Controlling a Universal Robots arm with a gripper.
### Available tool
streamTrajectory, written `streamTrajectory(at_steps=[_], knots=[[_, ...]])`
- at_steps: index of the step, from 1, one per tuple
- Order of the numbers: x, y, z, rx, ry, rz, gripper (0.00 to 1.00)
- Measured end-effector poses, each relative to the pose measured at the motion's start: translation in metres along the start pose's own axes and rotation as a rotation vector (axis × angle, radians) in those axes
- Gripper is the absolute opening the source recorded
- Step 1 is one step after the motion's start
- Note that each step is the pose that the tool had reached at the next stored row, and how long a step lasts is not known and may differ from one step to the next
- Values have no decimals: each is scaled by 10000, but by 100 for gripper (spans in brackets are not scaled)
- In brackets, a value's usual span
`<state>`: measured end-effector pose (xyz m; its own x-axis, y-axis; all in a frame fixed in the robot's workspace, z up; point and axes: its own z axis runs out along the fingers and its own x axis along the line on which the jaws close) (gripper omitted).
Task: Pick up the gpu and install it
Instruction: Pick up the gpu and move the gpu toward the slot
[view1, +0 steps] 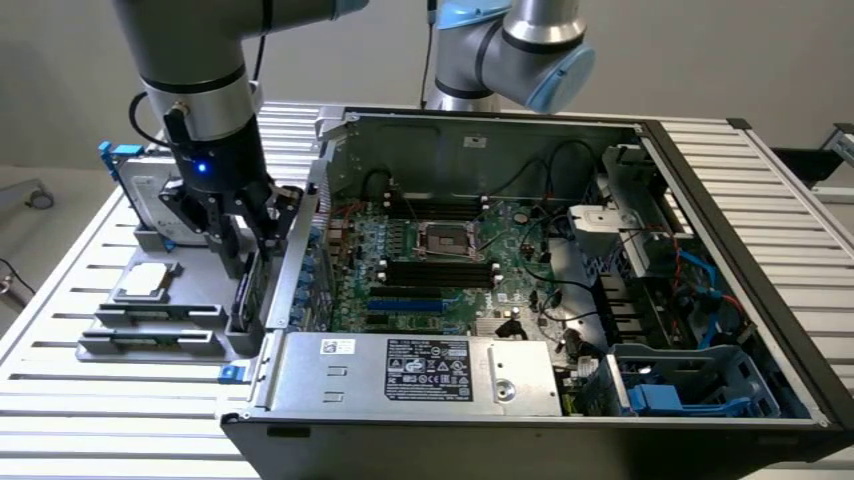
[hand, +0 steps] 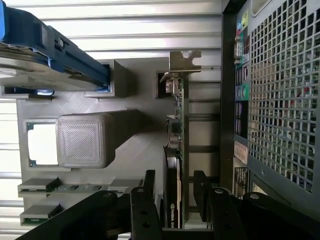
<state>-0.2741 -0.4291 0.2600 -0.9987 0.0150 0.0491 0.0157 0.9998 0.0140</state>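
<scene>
The gpu (hand: 177, 150) stands on edge in a slot of the grey holder (hand: 135, 145), its grey metal bracket (hand: 184, 62) at the far end and its black shroud facing the holder's middle. My gripper (hand: 175, 176) is open and straddles the card, one finger on each side with small gaps to it. In the exterior view the gripper (view1: 254, 245) hangs low over the gpu (view1: 244, 295), just outside the open computer case (view1: 747, 300) on the exterior view's left.
The holder (view1: 147, 345) also carries a silver CPU (view1: 144, 280), two memory sticks (view1: 154, 312) and a blue-framed hard drive (view1: 140, 185). The case's perforated rear wall (hand: 280, 100) stands close beside the card. Inside lies the motherboard (view1: 441, 250) with blue slots (view1: 407, 300).
</scene>
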Motion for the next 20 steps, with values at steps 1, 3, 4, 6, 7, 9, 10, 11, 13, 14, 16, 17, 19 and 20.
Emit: streamTrajectory(at_steps=[1,3,4,6,7,9,10,11,13,14,16,17,19,20], knots=[[2,0,-2,-2,-3,-1,44],[10,-1,-22,-2,-3,-3,44],[15,-1,-42,0,2,-1,44],[22,0,-87,-4,3,-1,44],[24,0,-100,-7,2,-2,44],[28,1,-123,-11,3,-1,44],[29,1,-134,-13,3,-1,44],[31,1,-145,-16,3,-1,44],[33,1,-166,-20,2,-1,44],[34,2,-180,-21,2,-1,44],[35,2,-205,-25,2,-1,44],[36,2,-220,-28,2,-1,44],[38,3,-257,-37,1,-1,44],[40,3,-278,-41,2,-1,44]])
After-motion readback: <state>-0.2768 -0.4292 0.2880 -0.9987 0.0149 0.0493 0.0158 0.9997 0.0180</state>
